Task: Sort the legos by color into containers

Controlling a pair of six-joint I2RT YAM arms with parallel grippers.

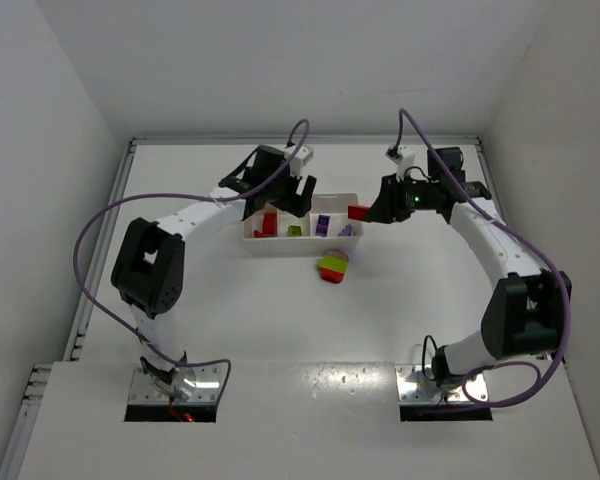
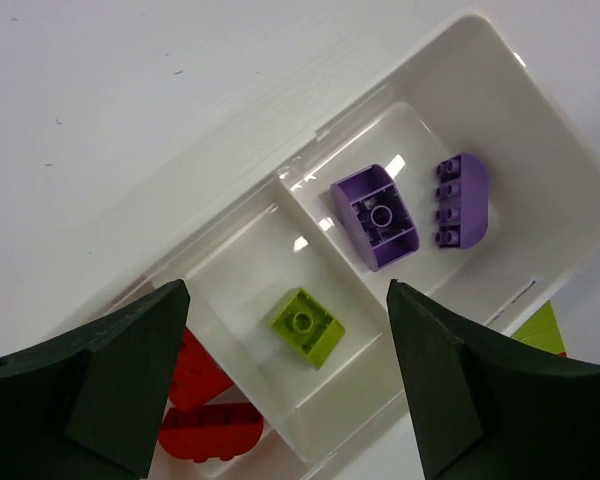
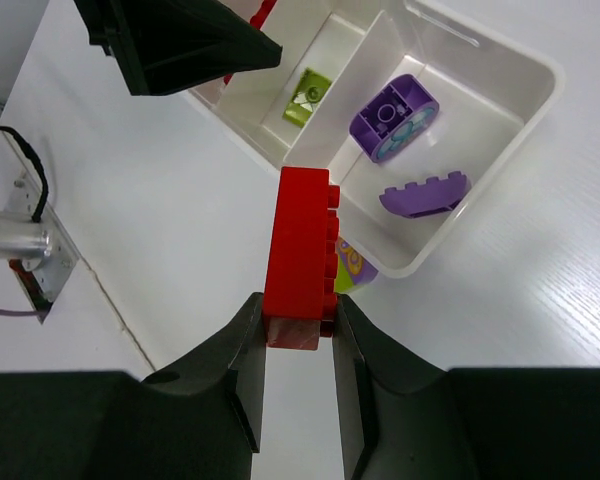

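A striped clump [image 1: 332, 266] lay on the surface, just on the near side of the tray [image 1: 280, 248]. Beyond it, the right tool [image 3: 298, 310] was clamped on a red brick [image 3: 300, 220], probably light, stiff and smooth; its flat sides suit gripping. The left tool [image 2: 285, 295] stood apart, empty, above the tray.

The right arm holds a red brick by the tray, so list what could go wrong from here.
1. The red brick in the right gripper hangs near the purple compartment; released there, it could land with the wrong colour.
2. The other reds lie under the open left gripper; reaching them might make the arms clash.
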